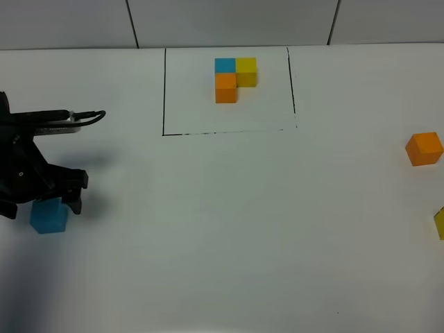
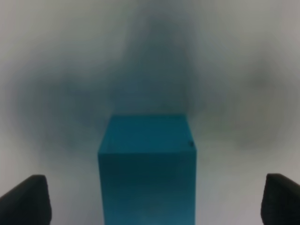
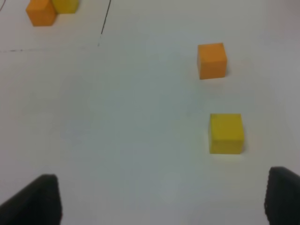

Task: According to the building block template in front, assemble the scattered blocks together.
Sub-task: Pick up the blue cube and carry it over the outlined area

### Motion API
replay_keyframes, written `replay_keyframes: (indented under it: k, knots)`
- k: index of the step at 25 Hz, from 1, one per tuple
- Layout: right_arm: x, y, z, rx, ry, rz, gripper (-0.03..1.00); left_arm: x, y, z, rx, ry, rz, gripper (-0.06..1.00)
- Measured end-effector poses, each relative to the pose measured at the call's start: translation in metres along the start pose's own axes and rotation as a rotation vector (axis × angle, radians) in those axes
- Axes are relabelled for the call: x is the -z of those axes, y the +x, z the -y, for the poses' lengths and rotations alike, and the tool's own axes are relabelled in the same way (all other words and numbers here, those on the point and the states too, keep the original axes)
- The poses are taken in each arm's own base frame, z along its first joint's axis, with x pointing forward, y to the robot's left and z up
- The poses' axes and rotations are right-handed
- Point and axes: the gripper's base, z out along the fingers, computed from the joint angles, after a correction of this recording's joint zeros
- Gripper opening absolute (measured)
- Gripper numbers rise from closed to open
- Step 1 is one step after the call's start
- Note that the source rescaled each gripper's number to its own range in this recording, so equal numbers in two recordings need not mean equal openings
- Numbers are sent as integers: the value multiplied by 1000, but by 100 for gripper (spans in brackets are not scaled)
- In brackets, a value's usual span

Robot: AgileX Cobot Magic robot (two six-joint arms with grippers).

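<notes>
Nothing of the build is in place yet. The building block template (image 1: 234, 78) sits inside its thin black outline (image 1: 164, 90) at the far side of the white worktop (image 1: 229, 229). In it, blue and yellow stand side by side and orange is pressed against the blue on the near side. All three scattered blocks lie apart from one another and well away from the template.

The blue cube (image 1: 48, 216) is far to the left of the template and nearer the camera. The left fingers (image 2: 26, 199) are spread wide on either side of it. The left wrist view shows a clear gap on each side of the cube, so they bracket it and have no hold on it.

The orange cube (image 1: 424, 148) lies far to the right of the template. The yellow cube (image 1: 440, 223) is further from the template again, and the edge of the high view cuts it off. The right fingers (image 3: 35, 199) stand apart with nothing between them and are well short of both cubes.

By my reading this is the opening step, closing on the blue cube. Lifting it, fetching the orange and yellow cubes and pressing all three into the template's L shape are all left to do
</notes>
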Motion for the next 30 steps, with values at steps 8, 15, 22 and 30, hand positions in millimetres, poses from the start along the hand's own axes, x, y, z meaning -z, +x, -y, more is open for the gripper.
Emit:
replay_keyframes:
  k: [8,15,22,30]
  knots:
    - [0,0,0,-1,-1,0,75,-18,4,0,-3,2,-3,90]
    - [0,0,0,-2,-2,0,75,-19,4,0,-4,4,5,86]
    - [0,0,0,-3,-3,0,75,-19,4,0,-4,5,11,42]
    - [0,0,0,-3,-4,0,75,-18,3,0,-16,1,-1,0]
